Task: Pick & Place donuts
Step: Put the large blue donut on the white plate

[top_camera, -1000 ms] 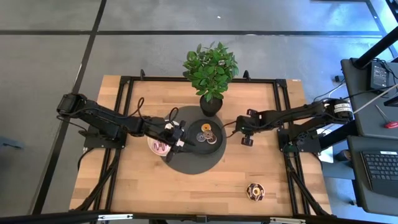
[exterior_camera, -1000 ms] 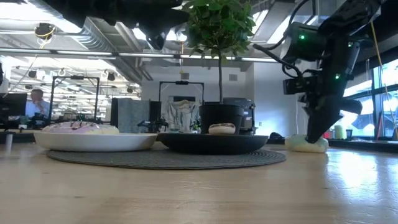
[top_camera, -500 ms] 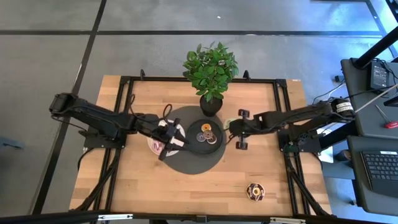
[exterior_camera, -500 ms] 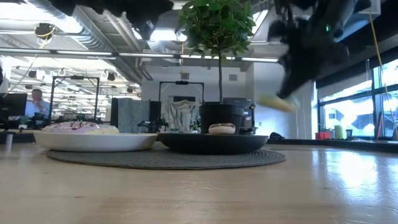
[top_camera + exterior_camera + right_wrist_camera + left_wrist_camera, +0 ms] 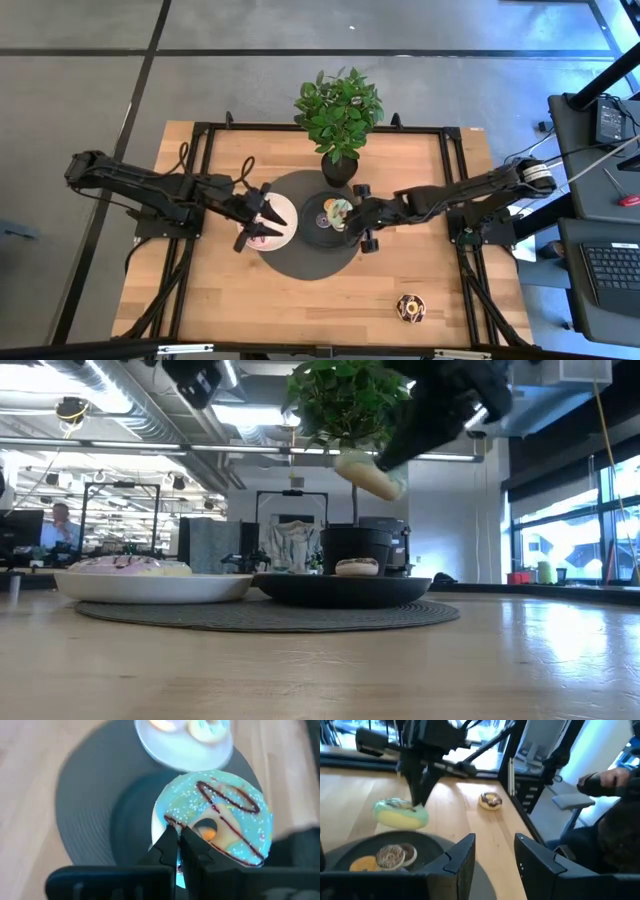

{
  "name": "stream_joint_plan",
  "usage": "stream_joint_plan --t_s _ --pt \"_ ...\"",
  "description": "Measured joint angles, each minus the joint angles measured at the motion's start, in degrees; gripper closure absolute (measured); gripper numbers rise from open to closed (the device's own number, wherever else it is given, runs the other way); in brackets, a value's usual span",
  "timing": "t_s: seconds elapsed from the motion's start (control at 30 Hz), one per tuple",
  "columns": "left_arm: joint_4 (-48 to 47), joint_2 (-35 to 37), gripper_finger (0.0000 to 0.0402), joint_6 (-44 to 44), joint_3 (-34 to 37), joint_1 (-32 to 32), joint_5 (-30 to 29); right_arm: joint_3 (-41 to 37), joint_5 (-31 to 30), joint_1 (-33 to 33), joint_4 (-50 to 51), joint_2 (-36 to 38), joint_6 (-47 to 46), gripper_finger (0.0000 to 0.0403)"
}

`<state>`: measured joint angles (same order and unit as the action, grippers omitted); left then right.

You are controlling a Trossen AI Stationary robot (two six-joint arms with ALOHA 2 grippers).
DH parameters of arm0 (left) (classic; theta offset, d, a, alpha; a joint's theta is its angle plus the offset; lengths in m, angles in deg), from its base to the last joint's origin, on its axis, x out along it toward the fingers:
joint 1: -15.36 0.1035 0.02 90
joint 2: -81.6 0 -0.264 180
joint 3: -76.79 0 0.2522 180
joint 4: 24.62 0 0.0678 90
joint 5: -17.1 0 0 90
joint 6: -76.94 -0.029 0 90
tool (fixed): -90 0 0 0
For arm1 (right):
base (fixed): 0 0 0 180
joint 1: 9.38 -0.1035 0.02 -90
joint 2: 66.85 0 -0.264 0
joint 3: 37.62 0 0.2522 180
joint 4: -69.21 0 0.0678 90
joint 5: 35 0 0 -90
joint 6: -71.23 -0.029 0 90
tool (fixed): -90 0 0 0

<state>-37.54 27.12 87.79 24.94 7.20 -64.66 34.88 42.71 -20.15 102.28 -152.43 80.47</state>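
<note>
My right gripper (image 5: 179, 840) is shut on a green-iced donut (image 5: 215, 815) with a chocolate drizzle. It holds the donut in the air over the round black plate (image 5: 312, 232), which carries several small donuts (image 5: 390, 855). The same held donut (image 5: 368, 472) shows high above the plates in the low view. My left gripper (image 5: 492, 850) is open and holds nothing. It hovers over the white plate (image 5: 285, 222), where pink and cream donuts (image 5: 125, 565) lie. A chocolate donut (image 5: 410, 308) rests flat on the bare wood near the table's near right corner. My right gripper pinches one side of the green donut's ring (image 5: 172, 817) between its two fingers. The fingers (image 5: 417, 785) come at it from above, pointing down. The donut is lifted clear and hangs tilted below them, iced face up, above the black plate.
Both plates sit on a round grey mat (image 5: 300, 262) at the table's middle. A potted plant (image 5: 340, 110) stands just beyond the mat toward the far edge. A person's hand (image 5: 610, 780) shows past the table's near side.
My right gripper has risen from the table right of the mat with the green donut in its fingers. It has carried the donut toward the table's left, to above the black plate. My left gripper has drawn back toward the left, from the black plate's edge to over the white plate.
</note>
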Motion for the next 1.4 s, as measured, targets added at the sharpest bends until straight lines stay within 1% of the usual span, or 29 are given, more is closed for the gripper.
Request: stream_joint_plan --t_s 0.1,0.2,0.47,0.67,0.93,1.17,1.4 --pt "0.1 -0.2 0.0268 0.0 0.0 0.0 0.0 3.9 2.8 0.4 -3.0 -4.3 2.2 0.0391" --pt "0.6 -0.1 0.0268 0.7 0.0 0.0 0.0 8.6 5.4 1.0 -4.7 -10.1 6.2 0.0391" --pt "-1.9 2.3 0.0268 7.2 0.0 0.0 0.8 21.8 6.6 2.4 -4.5 -26.1 14.7 0.039" --pt "-2.5 2.8 0.027 5.1 0.0 0.0 0.9 30.2 10.0 4.1 -4.6 -34.1 16.8 0.039" --pt "-2.5 2.8 0.0266 5.0 0.0 0.0 0.8 36.8 14.9 7.4 -4.0 -40.3 14.8 0.039" --pt "-2.7 2.8 0.0267 4.9 0.0 0.0 0.6 37.0 15.6 8.5 -3.3 -42.4 13.5 0.039" --pt "-2.7 2.8 0.0265 4.9 0.0 0.0 0.4 37.0 15.3 8.6 -3.3 -42.6 13.5 0.0387"
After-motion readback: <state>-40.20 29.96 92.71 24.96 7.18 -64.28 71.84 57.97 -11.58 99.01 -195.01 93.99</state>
